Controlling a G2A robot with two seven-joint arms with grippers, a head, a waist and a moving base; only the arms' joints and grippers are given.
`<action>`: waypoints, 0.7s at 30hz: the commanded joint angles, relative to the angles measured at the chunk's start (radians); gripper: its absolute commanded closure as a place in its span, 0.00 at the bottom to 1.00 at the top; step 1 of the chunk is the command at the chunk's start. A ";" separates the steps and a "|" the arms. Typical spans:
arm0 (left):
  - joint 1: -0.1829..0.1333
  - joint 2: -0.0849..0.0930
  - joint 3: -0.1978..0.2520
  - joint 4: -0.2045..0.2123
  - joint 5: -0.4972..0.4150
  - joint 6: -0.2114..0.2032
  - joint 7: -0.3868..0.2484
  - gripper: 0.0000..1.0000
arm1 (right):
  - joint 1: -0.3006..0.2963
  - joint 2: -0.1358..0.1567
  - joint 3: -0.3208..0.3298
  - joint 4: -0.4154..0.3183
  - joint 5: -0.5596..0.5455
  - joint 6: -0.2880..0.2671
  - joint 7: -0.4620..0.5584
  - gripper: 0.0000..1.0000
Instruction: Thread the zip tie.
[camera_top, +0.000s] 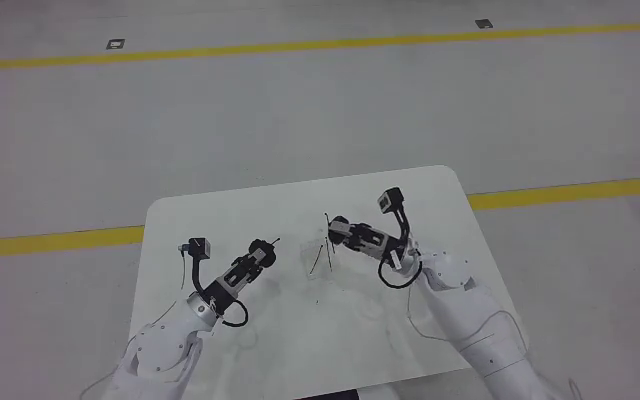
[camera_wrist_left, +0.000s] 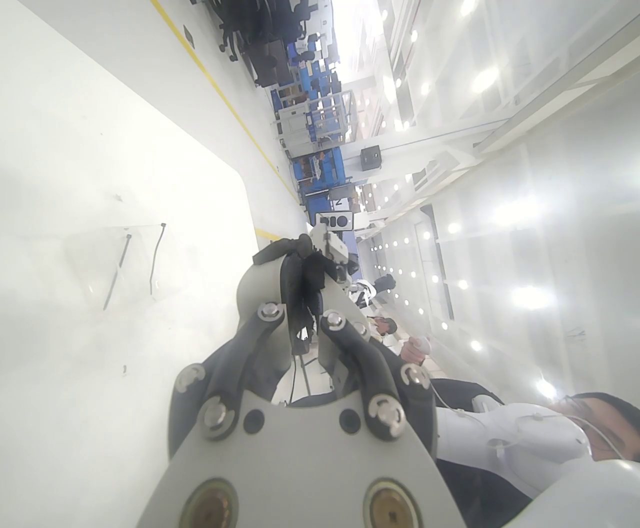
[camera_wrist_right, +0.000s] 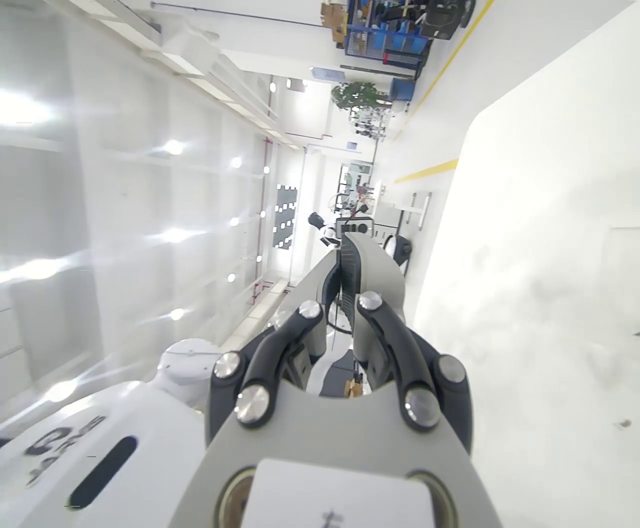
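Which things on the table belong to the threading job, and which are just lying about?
Job: zip tie and second tie, both on the clear sheet; left gripper; right gripper.
Lying about: dark specks on the table.

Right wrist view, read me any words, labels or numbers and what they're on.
Dark lettering on the white arm shell: turned and cut off, unreadable.
Mark on the white label: cut by the frame edge, unreadable.
Nothing else legible.
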 joint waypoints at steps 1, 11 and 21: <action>0.000 0.000 0.000 0.000 0.000 0.000 0.000 1.00 | -0.015 -0.008 0.034 -0.011 0.075 0.000 0.066 1.00; 0.000 0.000 0.000 0.000 0.000 0.000 0.000 1.00 | -0.042 -0.097 0.183 0.076 0.331 0.000 0.369 1.00; 0.000 0.000 0.000 0.000 0.000 0.000 0.000 1.00 | -0.015 -0.179 0.261 0.151 0.311 0.000 0.471 1.00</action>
